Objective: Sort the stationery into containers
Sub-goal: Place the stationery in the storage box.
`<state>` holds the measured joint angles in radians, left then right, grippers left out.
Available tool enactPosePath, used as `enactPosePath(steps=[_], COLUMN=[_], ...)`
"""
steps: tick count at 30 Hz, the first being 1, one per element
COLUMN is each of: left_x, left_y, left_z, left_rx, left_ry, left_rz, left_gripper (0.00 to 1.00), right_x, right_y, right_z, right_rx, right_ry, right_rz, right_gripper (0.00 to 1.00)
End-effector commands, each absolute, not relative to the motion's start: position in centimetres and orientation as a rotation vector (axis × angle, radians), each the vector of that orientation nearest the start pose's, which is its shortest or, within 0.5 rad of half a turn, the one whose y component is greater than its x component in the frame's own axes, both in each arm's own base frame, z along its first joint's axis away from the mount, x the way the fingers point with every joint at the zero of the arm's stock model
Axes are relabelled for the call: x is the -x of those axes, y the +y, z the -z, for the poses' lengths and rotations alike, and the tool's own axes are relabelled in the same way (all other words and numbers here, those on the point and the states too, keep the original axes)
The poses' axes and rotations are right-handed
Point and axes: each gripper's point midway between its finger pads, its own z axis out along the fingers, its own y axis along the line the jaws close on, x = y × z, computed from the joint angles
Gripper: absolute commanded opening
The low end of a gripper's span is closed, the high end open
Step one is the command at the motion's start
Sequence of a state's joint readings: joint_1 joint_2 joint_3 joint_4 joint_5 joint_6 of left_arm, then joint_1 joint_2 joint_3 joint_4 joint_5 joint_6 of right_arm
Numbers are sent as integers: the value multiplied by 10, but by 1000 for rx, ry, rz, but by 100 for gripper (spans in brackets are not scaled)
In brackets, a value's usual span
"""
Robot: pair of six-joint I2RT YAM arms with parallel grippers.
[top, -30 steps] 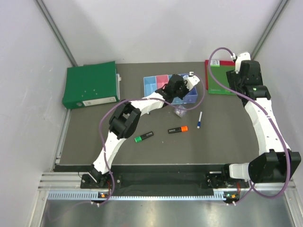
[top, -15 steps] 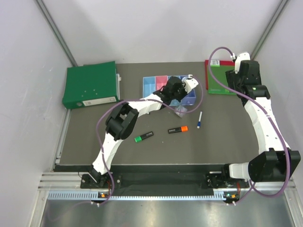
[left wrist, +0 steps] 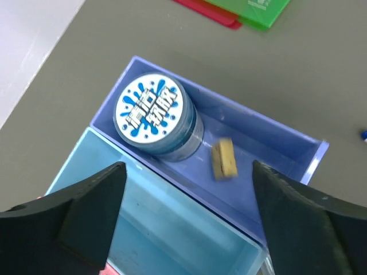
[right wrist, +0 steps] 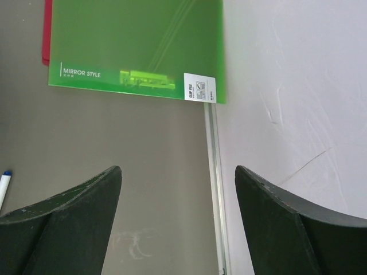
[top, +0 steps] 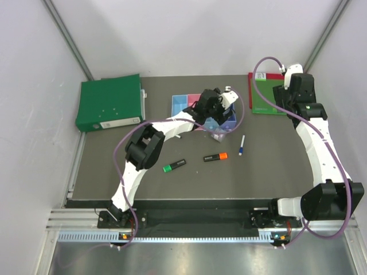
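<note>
The left jaws hung wide apart over the right end of the row of trays (top: 181,103), with nothing between them. Directly below, the purple-blue tray (left wrist: 269,143) already held two pieces: the round blue-grey tin (left wrist: 155,113) against one end wall and the tan block (left wrist: 223,158) lying loose beside it, apart from the tin. What showed of the neighbouring light blue tray (left wrist: 160,229) was bare.

Most of the sorting seemed to be left. On the desk (top: 269,172) lay the green-capped highlighter (top: 174,166), the orange-capped highlighter (top: 215,156) and the blue-white pen (top: 242,145), well apart from the trays. The clear clip box (top: 218,135) sat just on the near side of the row, outside it. A black-white marker could not be made out for certain.

The right jaws were also apart and empty, poised over bare desk near the green folder (right wrist: 135,46) at the far right corner, away from any stationery.
</note>
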<state>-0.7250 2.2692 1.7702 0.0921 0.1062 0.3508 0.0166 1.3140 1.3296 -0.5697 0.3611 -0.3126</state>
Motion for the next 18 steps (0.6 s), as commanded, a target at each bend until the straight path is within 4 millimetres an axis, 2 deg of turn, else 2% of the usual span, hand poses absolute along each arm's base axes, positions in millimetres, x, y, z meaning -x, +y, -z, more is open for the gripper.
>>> enactPosePath(steps=[1,4,5,6,8,9,11,12,13,14,15,16,17,18], left_x=[-493,-498,-500,-499,-497,-491,-481,-468,-456,-447,-427,-411,-401,-384], left_y=[-445,-444,-442,-439,-430,-423,-404,-392,-381,-371,-352,-335,-322,-298], left_z=[-161,-184,-190,-208,-221,-248,-248,-277,-257,-257,-258,-228,-218,-218], left_rx=[-1019,-1000,-994,-981,-969,-959,-986,-984,-1041,-1094,-1157,-1231,-1282,-1308], left_ry=[1598,1557,1545,1519,1510,1476,1500,1462,1496,1486,1522,1586,1602,1641], left_rz=[341,316,294,286,250,245,181,173,153,113,99,70,32,-17], left_gripper=[97,99,99,99,99,99,99,99,99,99,99,99,99,99], right_x=[-381,-381,-380,-380,-378,-374,-368,-363,-355,-349,-345,-340,-336,-333], right_y=[-67,-64,-63,-60,-53,-43,-31,-17,-14,-6,-1,0,2,3], right_z=[-299,-298,-296,-296,-295,-288,-277,-266,-254,-239,-230,-219,-202,-194], right_rx=[106,128,136,155,203,258,339,407,451,490,511,535,552,557], right_ry=[2069,2082,2091,2098,2109,2134,2162,2186,2230,2265,2289,2322,2366,2390], right_rz=[529,514,507,487,448,387,318,229,210,152,108,94,77,68], right_gripper=[80,80,80,80,79,79,79,80,80,81,81,81,81,81])
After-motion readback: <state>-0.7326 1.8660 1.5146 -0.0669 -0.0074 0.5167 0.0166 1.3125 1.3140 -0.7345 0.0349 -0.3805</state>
